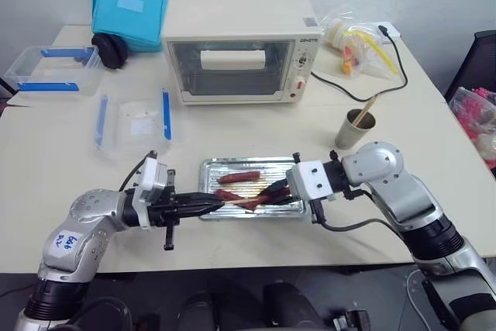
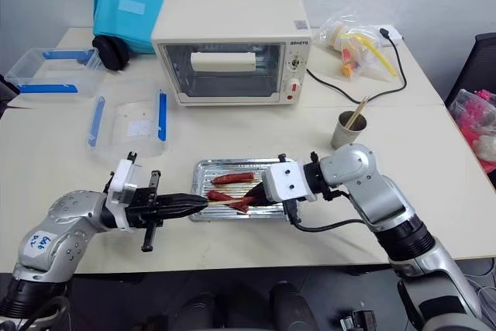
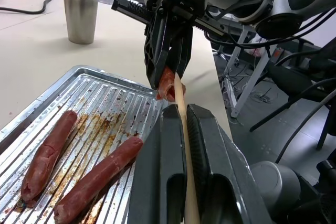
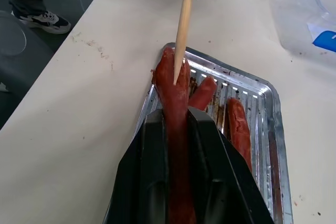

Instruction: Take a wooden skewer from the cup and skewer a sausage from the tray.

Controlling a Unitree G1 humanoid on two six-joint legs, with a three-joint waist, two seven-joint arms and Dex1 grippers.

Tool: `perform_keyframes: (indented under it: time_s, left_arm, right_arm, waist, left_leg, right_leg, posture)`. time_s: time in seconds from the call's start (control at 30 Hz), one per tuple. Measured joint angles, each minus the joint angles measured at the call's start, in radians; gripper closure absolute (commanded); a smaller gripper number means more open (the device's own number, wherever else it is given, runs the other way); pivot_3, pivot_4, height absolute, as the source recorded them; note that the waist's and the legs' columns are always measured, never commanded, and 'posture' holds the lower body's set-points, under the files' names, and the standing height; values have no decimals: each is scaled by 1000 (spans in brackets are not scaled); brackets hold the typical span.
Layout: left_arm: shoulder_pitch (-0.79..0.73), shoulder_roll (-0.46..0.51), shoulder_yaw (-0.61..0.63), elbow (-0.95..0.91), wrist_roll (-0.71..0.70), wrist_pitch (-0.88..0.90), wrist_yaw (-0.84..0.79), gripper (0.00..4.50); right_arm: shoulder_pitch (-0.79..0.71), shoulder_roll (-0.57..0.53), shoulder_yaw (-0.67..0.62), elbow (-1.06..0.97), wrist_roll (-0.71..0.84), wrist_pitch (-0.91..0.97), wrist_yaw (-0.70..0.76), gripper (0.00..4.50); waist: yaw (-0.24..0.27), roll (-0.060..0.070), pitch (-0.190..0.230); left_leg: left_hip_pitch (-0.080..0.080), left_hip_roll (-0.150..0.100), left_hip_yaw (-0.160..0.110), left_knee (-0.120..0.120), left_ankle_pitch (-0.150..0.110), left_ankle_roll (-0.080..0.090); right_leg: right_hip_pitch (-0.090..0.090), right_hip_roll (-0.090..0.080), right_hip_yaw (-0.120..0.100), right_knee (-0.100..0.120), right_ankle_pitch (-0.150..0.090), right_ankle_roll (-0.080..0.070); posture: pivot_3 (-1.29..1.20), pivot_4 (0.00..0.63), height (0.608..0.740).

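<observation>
Now the wooden skewer is being gripped in the closed left fingers and aimed at the end of a sausage, which is being clamped by the right fingers above the tray, so it can be pierced lengthwise.

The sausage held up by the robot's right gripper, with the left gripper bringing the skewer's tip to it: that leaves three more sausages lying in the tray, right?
Not three: two sausages lie in the tray, as the left wrist view shows. The right gripper does hold one sausage, and the left gripper brings the skewer to it.
</observation>
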Motion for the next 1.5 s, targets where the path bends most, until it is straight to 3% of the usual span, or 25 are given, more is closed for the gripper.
perform_keyframes:
  time_s: [0.3,0.97,1.5]
  left_arm:
    - [29,45,61,18,-1,-3,-21,4500]
    - [11,-5,0,52,23,-26,-23,4500]
    - [-117,-141,-95,147,143,-63,0,4500]
  right_arm:
    - [0,-17,-1,19,-3,-22,1,4073]
    - [-8,-16,1,21,-11,-21,0,4073]
    - [-38,5,1,44,-66,18,7,4073]
  waist:
    - [0,0,0]
    - [0,0,0]
    - [2,0,0]
  left_leg:
    - [0,0,0,0,0,0]
    - [0,0,0,0,0,0]
    - [0,0,0,2,0,0]
  right_leg:
    - [0,0,0,0,0,0]
    - [0,0,0,0,0,0]
    - [0,0,0,2,0,0]
  posture:
    - [0,150,740]
    - [0,150,740]
    - [0,150,740]
